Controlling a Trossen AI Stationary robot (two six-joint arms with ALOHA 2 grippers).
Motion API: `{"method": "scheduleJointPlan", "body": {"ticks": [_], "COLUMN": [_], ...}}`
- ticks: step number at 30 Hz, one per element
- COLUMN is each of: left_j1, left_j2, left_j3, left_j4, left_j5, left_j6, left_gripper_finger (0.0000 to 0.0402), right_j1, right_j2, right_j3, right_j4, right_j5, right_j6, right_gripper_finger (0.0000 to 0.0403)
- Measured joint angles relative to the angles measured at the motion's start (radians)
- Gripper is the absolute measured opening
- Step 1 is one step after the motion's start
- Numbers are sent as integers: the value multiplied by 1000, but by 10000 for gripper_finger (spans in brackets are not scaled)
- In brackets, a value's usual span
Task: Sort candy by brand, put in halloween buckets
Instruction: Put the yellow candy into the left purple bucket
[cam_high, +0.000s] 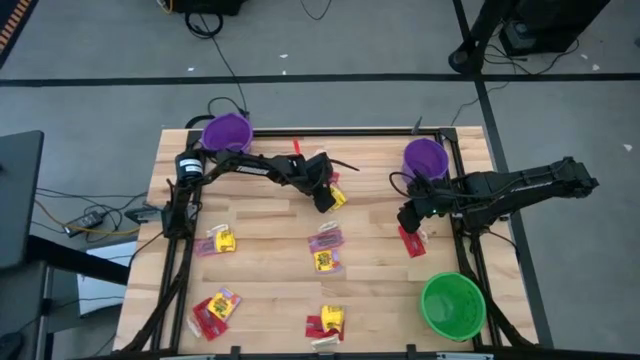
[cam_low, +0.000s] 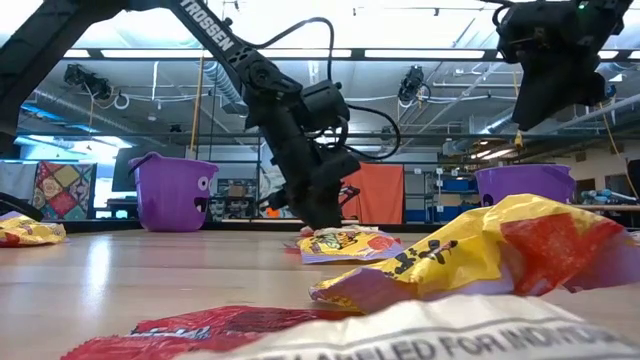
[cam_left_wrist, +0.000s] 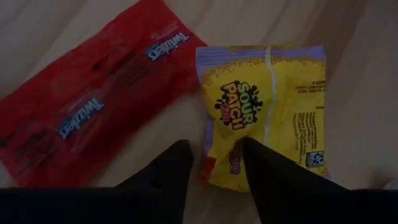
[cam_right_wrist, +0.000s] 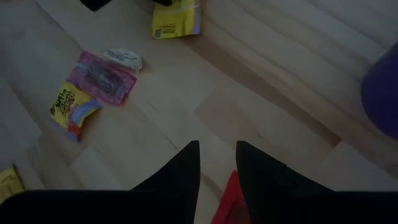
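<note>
Candy lies scattered on the table (cam_high: 270, 300). Left gripper (cam_left_wrist: 214, 167), fingers parted, straddles the yellow Sour Patch packet's (cam_left_wrist: 264, 109) near edge; red Twizzlers wrapper (cam_left_wrist: 93, 93) lies diagonally beside. Right gripper (cam_right_wrist: 217, 163), parted, hovers over a red wrapper (cam_right_wrist: 229, 202).

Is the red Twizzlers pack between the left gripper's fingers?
No. The left gripper straddles the yellow Sour Patch bag's edge; the Twizzlers pack lies beside it.
</note>
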Motion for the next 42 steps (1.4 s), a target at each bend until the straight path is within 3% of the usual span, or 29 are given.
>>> {"method": "scheduleJointPlan", "body": {"ticks": [7,13,19,24,29,33,37,42], "left_j1": [-5,-10,-8,25,109,196,267,364], "left_j2": [-4,-74,-248,-405,-524,-588,-641,-688], "left_j3": [0,-6,-5,-4,-4,-4,-4,-4], "left_j4": [0,-113,-296,-405,-533,-628,-685,-736], "left_j5": [53,109,27,-32,-105,-163,-209,-296], "left_j6": [19,14,78,176,214,231,238,217], "left_gripper_finger": [16,10,3,3,3,3,3,3], "right_j1": [0,0,1,1,-2,-2,5,34], "right_j2": [0,0,1,16,61,128,207,289], "right_j3": [0,0,-1,-57,-139,-178,-183,-183], "right_j4": [13,29,51,217,427,551,605,653], "right_j5": [-7,13,40,38,29,-85,-136,-123], "right_j6": [23,23,18,15,19,41,48,72], "right_gripper_finger": [117,117,117,117,117,116,116,116]}}
